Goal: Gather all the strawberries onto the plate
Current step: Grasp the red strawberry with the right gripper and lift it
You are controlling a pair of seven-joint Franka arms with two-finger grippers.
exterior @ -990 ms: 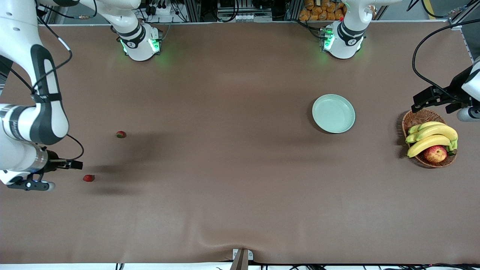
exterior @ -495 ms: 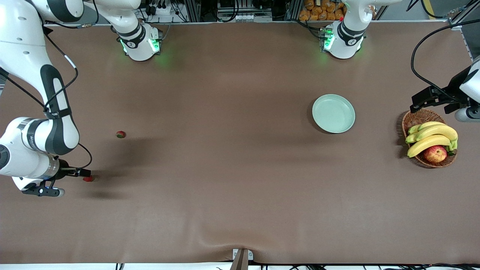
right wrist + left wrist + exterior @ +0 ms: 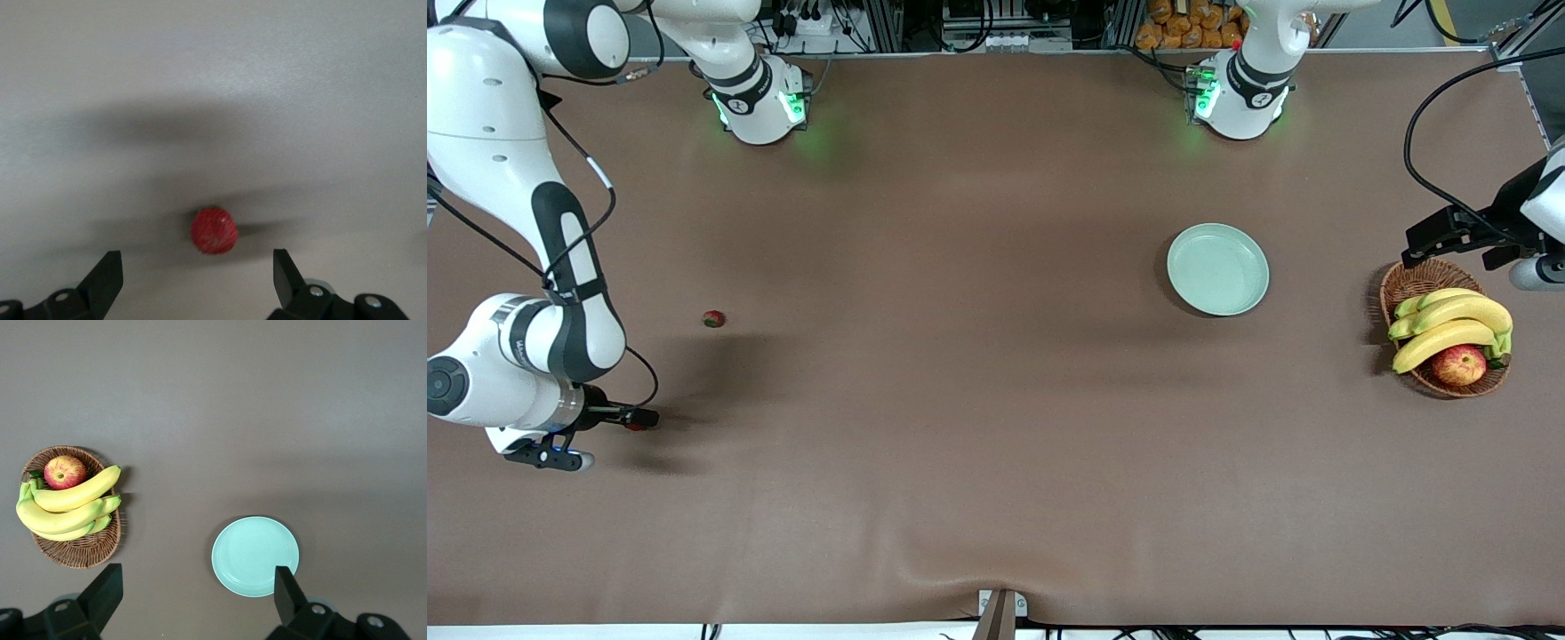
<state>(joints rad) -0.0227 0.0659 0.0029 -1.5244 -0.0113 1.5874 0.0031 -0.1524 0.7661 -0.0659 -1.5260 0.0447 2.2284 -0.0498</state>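
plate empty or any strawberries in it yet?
Empty. The plate shows only bare mint surface in the front and left wrist views. One strawberry lies on the table; another sits under the open right gripper.

White arms (image 3: 498, 133), black joints, cables.

The front camera is looking down from high across the table (image 3: 996, 400), facing both arm bases along its top edge. The left wrist camera is looking straight down from high up, sharing the plate (image 3: 255, 555) and basket (image 3: 73, 550) with the front view. The right wrist camera is hanging low over a strawberry (image 3: 213, 231) near the right arm's end.
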